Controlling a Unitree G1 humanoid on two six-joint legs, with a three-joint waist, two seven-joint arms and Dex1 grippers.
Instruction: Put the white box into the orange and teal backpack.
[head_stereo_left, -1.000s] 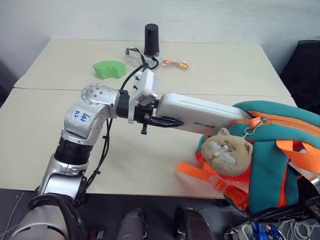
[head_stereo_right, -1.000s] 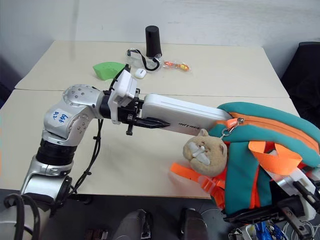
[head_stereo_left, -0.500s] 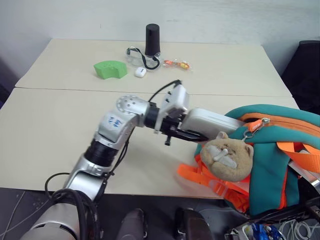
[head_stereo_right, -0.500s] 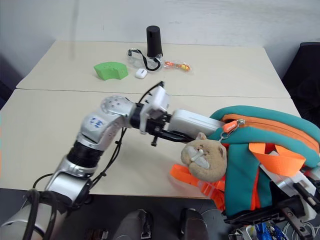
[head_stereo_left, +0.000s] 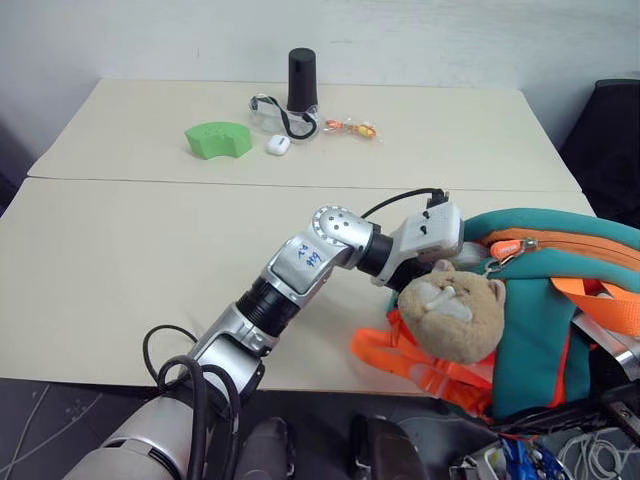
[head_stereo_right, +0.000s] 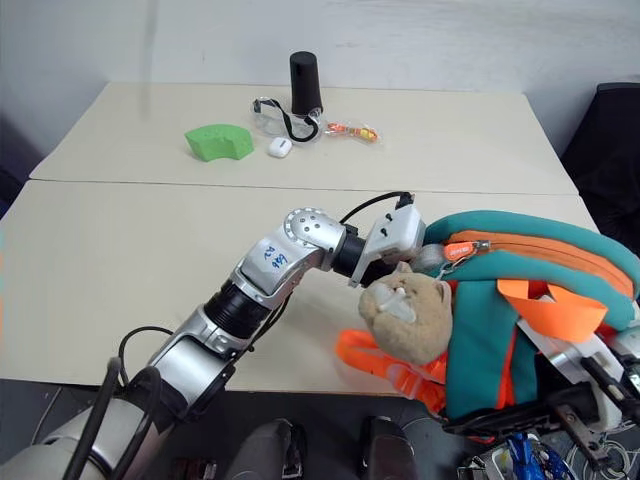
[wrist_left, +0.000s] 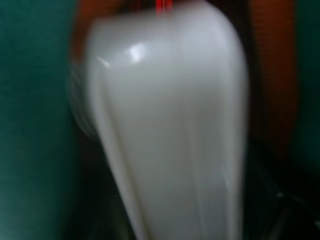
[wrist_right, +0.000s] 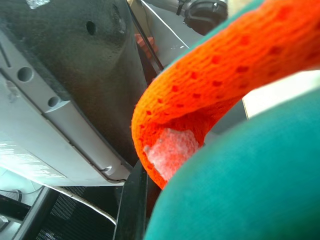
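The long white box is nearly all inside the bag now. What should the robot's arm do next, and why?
Probably pull the left hand gently back out. The long white plastic box sits deep between the teal walls of the orange and teal backpack, with the wrist right at the opening, so little is left to push.

a glossy white box (wrist_left: 170, 130) is seen against the orange and teal backpack (head_stereo_left: 545, 330); a tan plush hamster (head_stereo_left: 452, 318) is attached.

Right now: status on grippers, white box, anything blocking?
Left gripper at the orange and teal backpack mouth. White box nearly all inside the backpack. Right gripper shut on the orange strap. Plush hamster hangs just below the opening.
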